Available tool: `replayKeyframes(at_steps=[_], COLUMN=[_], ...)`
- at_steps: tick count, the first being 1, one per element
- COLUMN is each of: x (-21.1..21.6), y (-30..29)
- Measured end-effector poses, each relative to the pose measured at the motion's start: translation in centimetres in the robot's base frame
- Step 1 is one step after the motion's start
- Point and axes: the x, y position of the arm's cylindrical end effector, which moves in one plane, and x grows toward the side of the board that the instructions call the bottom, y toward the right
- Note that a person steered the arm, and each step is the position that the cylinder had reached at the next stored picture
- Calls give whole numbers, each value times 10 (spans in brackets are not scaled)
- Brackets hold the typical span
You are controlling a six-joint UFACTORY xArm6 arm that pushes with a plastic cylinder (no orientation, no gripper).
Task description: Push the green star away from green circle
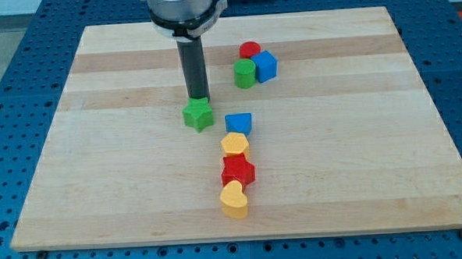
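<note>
The green star [198,114] lies near the board's middle, a little left of centre. The green circle [245,73] stands up and to the right of it, well apart, pressed between a red circle [249,50] and a blue cube [266,65]. My tip [197,97] is at the star's top edge, touching it or nearly so, on the side toward the view's top.
A blue block [239,124] sits right of the star. Below it runs a column: a yellow hexagon-like block [235,144], a red star [237,171] and a yellow heart [234,200]. The wooden board [101,190] lies on a blue pegboard table.
</note>
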Motion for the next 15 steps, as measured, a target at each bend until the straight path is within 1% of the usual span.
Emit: replayKeyframes(at_steps=[2, 3, 4, 5, 9, 11, 12, 14, 15], x=[4, 11, 11, 29, 41, 41, 31, 29, 29], y=[-9, -22, -23, -23, -18, -17, -17, -17, -36])
